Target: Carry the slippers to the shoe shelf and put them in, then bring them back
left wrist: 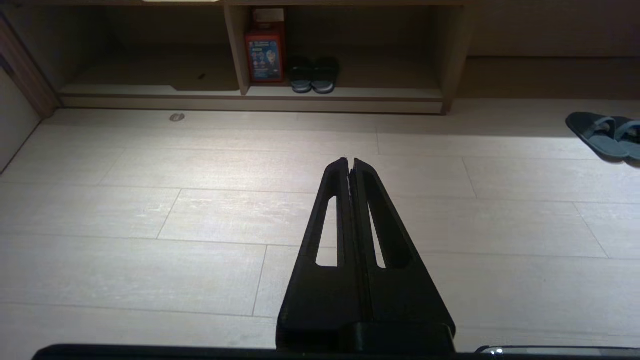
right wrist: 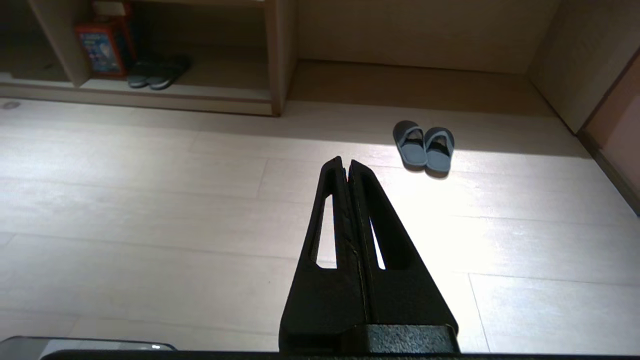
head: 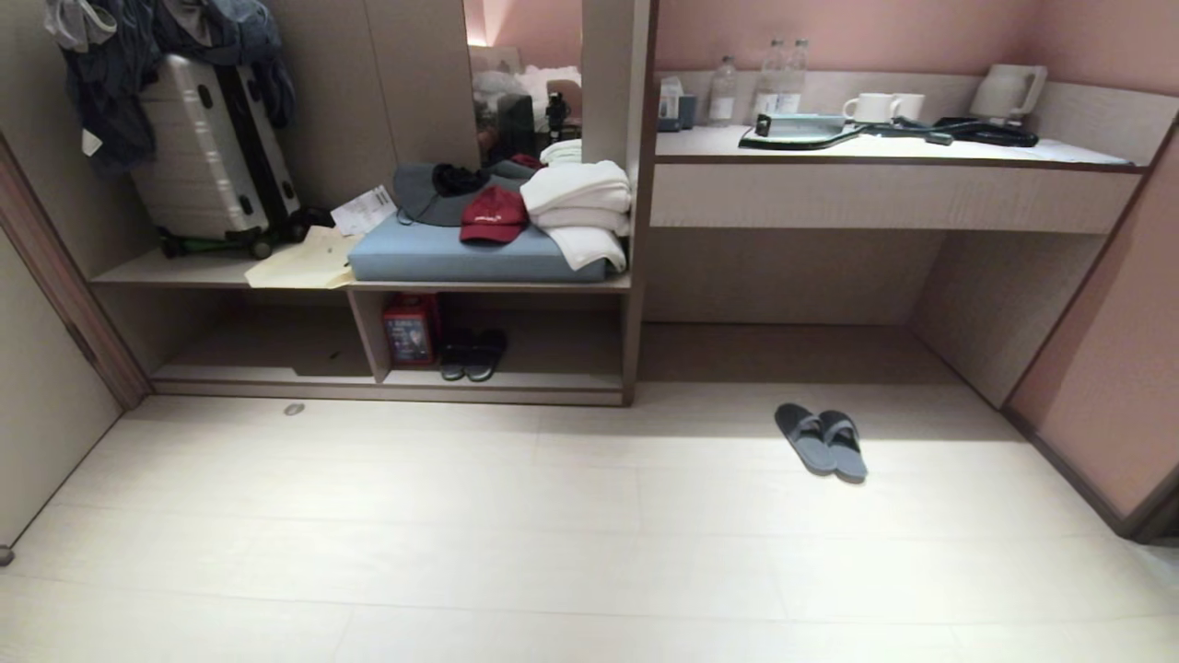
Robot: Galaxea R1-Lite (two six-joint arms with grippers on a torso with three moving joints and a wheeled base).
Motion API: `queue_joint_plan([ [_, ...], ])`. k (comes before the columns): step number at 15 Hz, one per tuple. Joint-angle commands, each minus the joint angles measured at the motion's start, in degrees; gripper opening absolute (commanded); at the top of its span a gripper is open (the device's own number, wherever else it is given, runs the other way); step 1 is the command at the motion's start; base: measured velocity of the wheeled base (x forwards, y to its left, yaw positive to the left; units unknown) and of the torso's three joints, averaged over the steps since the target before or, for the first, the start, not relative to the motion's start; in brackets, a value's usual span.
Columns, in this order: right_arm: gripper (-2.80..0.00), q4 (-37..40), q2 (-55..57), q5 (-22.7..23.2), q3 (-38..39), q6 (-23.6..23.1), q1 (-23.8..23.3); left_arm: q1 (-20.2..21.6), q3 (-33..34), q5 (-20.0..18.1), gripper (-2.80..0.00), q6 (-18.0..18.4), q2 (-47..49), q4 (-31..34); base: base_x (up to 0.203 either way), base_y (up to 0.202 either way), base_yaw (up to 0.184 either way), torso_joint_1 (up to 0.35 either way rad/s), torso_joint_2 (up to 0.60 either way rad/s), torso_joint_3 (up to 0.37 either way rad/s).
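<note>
Head view shows the slippers lying side by side and touching on the pale floor, right of centre in the frame, in front of the open recess under the tabletop. They lie well apart from the shoe shelf, which sits at the middle left of the frame. In its right compartment, just right of the vertical divider, a red box stands upright with a black pair of slippers beside it. Above the shelf a blue cushion carries a red cap and folded white towels; a silver suitcase stands at the upper left. Mugs, bottles and a kettle stand on the tabletop at the upper right.

Neither of my arms appears in the head view. My left end effector hangs over bare floor with its fingers pressed together, empty. My right end effector is likewise closed on nothing, the slippers lying beyond its tips, toward the upper right of that frame.
</note>
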Motion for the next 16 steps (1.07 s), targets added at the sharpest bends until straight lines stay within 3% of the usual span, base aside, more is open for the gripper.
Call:
queue_joint_plan([
  [1,-2.80,0.00,0.00,-0.01,0.09,0.00,0.02,0.00,0.00,0.01,-2.80,-0.03,0.05,-0.01,-0.198,0.000,0.001,0.011,0.00,0.002],
  [16,-2.80,0.00,0.00,-0.01,0.09,0.00,0.02,0.09,0.09,0.01,-2.80,-0.03,0.05,-0.01,-0.197,0.000,0.001,0.004,0.00,0.002],
])
